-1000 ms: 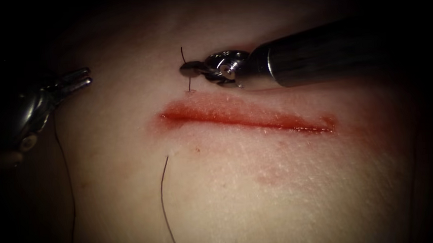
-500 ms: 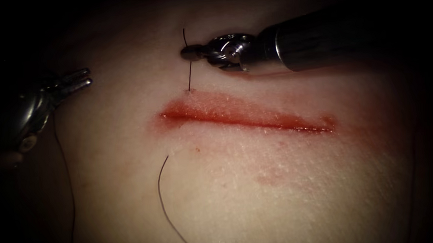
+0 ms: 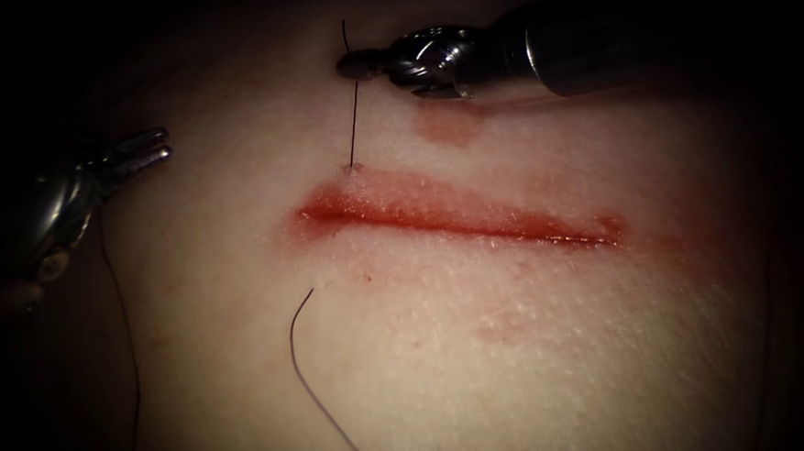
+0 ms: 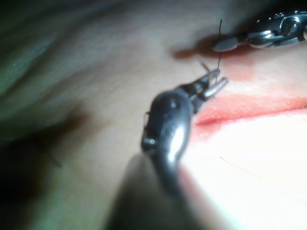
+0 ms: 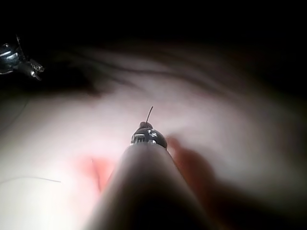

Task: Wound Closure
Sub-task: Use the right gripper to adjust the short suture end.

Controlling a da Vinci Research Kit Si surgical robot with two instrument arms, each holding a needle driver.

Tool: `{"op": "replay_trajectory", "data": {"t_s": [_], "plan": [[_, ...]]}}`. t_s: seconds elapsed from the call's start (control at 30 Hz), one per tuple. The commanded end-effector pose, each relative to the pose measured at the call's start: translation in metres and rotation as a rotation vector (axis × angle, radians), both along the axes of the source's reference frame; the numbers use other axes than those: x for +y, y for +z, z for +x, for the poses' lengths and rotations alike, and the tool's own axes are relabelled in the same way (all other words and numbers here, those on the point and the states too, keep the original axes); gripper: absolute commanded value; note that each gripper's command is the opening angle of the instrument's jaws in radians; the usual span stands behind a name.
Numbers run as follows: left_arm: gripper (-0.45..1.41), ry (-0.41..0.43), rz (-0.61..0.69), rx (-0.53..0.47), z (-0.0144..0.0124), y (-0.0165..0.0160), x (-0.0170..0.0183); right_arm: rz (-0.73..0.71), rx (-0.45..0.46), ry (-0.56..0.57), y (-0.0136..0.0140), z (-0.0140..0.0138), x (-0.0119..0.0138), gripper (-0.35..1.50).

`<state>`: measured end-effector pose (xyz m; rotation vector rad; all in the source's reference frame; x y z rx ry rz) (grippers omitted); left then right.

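The right hand (image 3: pixel 349 65) is clamped on the thread (image 3: pixel 353 109) near its upper end; the thread runs almost upright from the tissue (image 3: pixel 518 339) just above the cut (image 3: pixel 457 215). Thread (image 3: pixel 314 386) trails below. The left hand (image 3: pixel 145 147) sits aside, holding the needle.

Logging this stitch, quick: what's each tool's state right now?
Left tool: jaws on the needle.
Right tool: jaws shut on the thread, which comes out of the tissue just above the cut.
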<state>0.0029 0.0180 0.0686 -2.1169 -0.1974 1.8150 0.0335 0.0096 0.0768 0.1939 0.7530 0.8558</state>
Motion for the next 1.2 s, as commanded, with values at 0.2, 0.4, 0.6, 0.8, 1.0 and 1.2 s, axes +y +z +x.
{"op": "replay_trajectory", "data": {"t_s": [0.2,0.4,0.6,0.8,1.0,1.2], "plan": [[-0.35,0.001,0.001,-0.002,-0.0005,0.0007,-0.0001,-0.003,-0.002,-0.004,0.0002,0.0006,0.0005,-0.35],[-0.35,0.001,0.001,-0.002,-0.0006,0.0007,-0.0001,-0.004,-0.002,-0.008,-0.0001,0.0005,0.0008,-0.35],[-0.35,-0.001,0.002,-0.001,-0.0008,0.0008,0.0000,-0.014,-0.006,-0.018,-0.0002,0.0008,0.0009,-0.35],[-0.35,-0.001,0.003,-0.001,-0.0008,0.0007,0.0000,-0.021,-0.014,-0.032,-0.0003,0.0009,0.0008,-0.35],[-0.35,-0.001,0.002,0.000,-0.0007,0.0007,-0.0001,-0.099,-0.018,-0.088,-0.0006,0.0009,0.0007,1.33],[-0.35,-0.001,0.001,-0.001,-0.0006,0.0007,-0.0002,-0.212,0.002,-0.092,-0.0022,-0.0007,0.0008,1.40]]}}
